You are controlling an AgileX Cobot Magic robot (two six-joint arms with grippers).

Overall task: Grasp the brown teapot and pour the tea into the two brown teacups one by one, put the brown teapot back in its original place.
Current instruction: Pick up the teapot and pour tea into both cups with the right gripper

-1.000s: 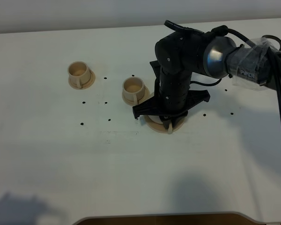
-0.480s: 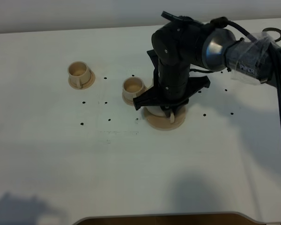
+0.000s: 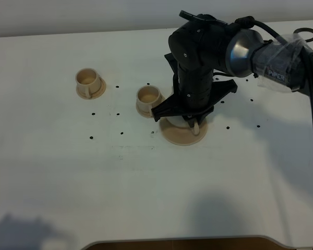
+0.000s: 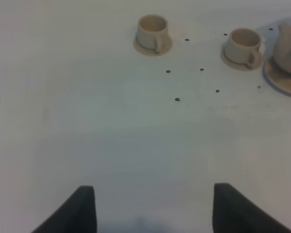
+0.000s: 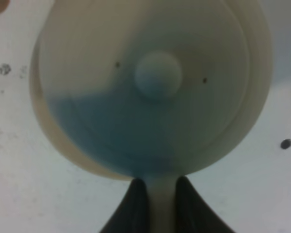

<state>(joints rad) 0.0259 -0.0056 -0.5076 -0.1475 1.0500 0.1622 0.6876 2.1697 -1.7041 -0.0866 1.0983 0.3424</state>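
The brown teapot (image 5: 155, 97) fills the right wrist view from above, its knobbed lid (image 5: 157, 75) in the middle. My right gripper (image 5: 160, 189) is shut on its loop handle. In the exterior view the right arm (image 3: 198, 67) hides most of the pot, which hangs over its round saucer (image 3: 181, 136); I cannot tell whether they touch. One brown teacup (image 3: 148, 99) stands on its saucer just left of the pot, the other (image 3: 88, 82) farther left. My left gripper (image 4: 155, 208) hovers open over bare table, well short of both cups (image 4: 152, 30) (image 4: 243, 44).
Small black dots (image 3: 119, 134) mark the white table (image 3: 146, 187) around the cups. A taped cable bundle (image 3: 287, 57) runs off the right arm toward the right edge. The table's front edge has a curved cut-out (image 3: 182, 244).
The right arm has drawn back toward the far side with the teapot in its grip, uncovering more of the saucer. Both cups stay put.
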